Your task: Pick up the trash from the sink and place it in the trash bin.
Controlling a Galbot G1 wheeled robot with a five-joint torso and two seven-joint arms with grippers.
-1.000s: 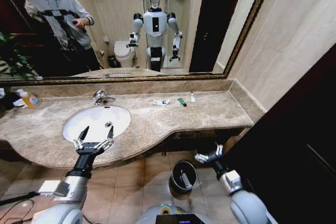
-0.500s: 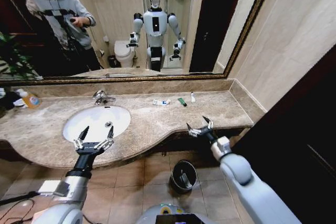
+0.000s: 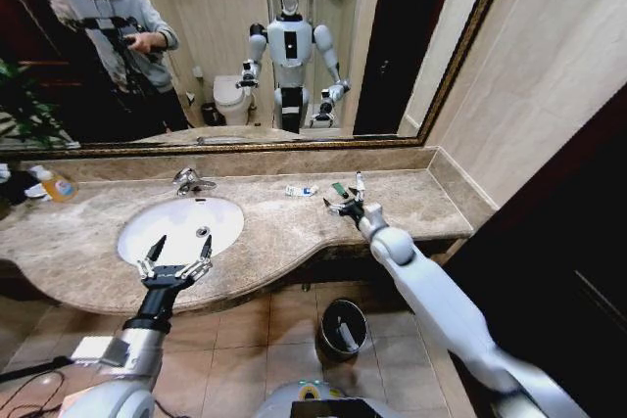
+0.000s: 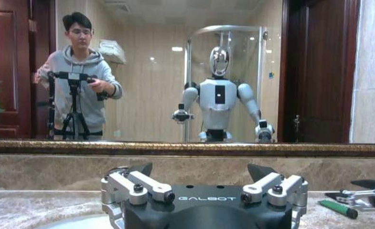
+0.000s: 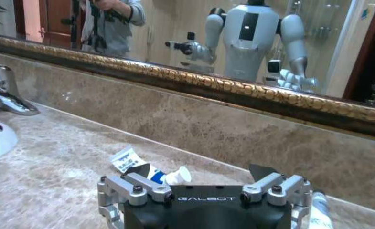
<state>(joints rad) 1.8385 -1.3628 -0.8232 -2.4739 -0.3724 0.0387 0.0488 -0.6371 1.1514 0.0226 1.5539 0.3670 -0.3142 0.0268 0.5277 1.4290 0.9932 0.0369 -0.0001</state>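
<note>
Reaching over the desk [image 3: 411, 205], the right claw [image 3: 343, 207] sits mid-frame in head view, fingers spread wide, nothing in them. It's just beside the green stick [image 3: 339, 189] & close to the white tube [image 3: 360, 181] w/ its cap, which stands a bit to the right against the back ledge. White-blue packet [image 3: 301, 190] lies slightly left of those, near centre. Right wrist view shows the packet [image 5: 150, 168] just ahead of the open fingers [image 5: 136, 171], w/ a tube end [image 5: 318, 210] at lower right.

Near to far: trash bin [image 3: 342, 328] sits low centre on the floor, below the desk edge, w/ one whitish item already inside. Left claw [image 3: 174, 261] hovers at lower left over the front rim of the sink [image 3: 137, 232], also open & empty; basin looks bare apart from the drain. Faucet [image 3: 188, 181] stands behind it.

To do this step well, imo: pick one item, prob the green stick since it's closest. Line the fingers up across its narrow width, come down till the tips nearly meet the marble, then close. Thin flat things slip, so go slow and don't nudge the tube beside it.
</note>
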